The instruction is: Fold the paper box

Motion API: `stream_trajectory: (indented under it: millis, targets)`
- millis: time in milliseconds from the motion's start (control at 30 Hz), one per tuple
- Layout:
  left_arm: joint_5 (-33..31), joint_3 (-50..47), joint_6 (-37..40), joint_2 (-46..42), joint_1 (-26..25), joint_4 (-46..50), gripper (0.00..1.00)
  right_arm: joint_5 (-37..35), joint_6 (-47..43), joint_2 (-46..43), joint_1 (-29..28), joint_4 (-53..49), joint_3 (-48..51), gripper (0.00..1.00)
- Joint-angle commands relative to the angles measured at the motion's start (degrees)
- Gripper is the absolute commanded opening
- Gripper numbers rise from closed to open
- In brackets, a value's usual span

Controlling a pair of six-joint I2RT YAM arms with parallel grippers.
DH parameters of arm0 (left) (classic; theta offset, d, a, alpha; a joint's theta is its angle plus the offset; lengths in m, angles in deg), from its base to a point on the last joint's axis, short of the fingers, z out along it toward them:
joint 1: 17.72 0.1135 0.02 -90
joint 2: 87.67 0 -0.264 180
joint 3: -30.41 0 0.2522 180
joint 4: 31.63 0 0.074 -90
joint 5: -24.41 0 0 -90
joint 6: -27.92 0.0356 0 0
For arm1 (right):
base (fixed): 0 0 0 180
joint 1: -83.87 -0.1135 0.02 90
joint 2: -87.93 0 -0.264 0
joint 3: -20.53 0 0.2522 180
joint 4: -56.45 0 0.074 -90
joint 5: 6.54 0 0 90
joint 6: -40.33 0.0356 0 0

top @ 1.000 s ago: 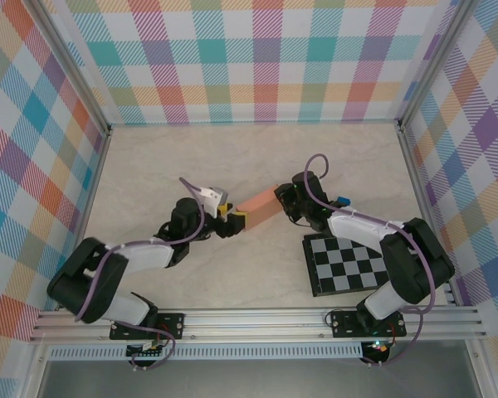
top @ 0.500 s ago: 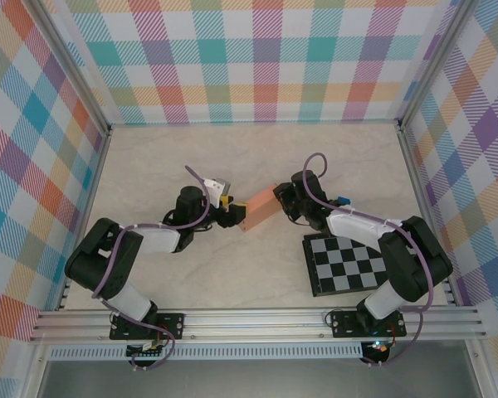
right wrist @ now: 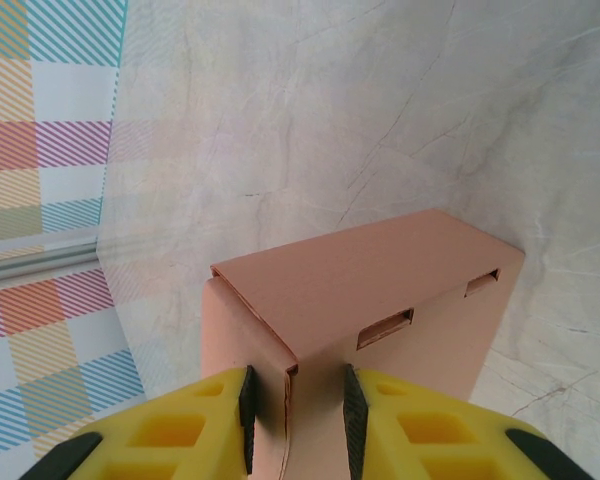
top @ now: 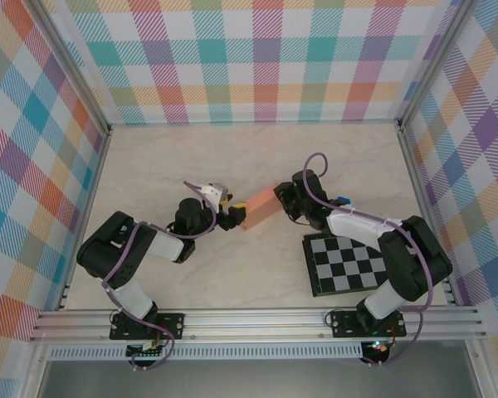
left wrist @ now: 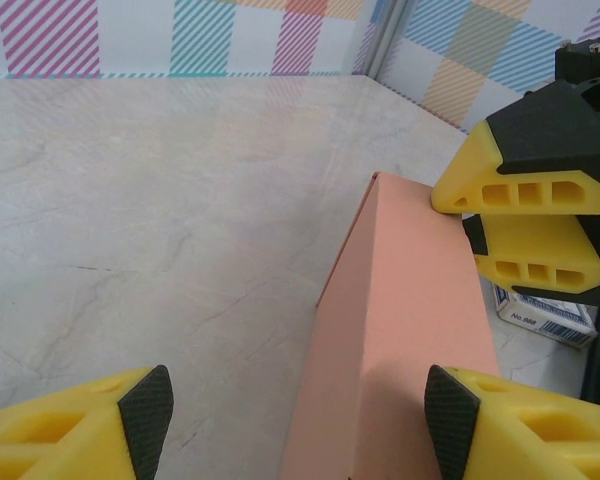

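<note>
Right gripper (right wrist: 296, 415): jaws set narrow, clamped on an end wall of the paper box (right wrist: 380, 290). Left gripper (left wrist: 298, 420): jaws wide, straddling the opposite end. One pad (left wrist: 450, 420) sits at the box's edge and the other stands clear. The box lies mid-table (top: 166, 166), between both grippers. The frame's bottom edge cuts off its near end in both wrist views.

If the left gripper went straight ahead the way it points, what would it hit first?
Likely the paper box, lying just ahead between the left gripper's open fingers; the right gripper sits beyond it.
</note>
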Motion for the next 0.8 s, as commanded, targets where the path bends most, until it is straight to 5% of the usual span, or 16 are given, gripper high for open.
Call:
stream_trajectory:
  millis: [0,200,467,767]
  targets:
    - [-4.73,-2.53,3.39,3.10,-0.47,8.57,0.70,0.54,-0.75,2.92,0.01,-9.27,2.05,0.31]
    - [-4.63,-1.66,3.65,2.41,-0.73,10.87,0.70,1.14,-2.78,-0.23,0.36,-14.71,-1.33,0.45]
    - [-5.27,-1.11,3.72,2.43,-0.93,12.13,0.70,-3.28,-3.27,0.54,-1.70,-45.41,-23.14,0.80]
    - [-6.36,-0.96,3.72,1.84,-1.17,13.28,0.70,0.47,7.21,16.49,-6.33,-59.39,-41.05,0.87]
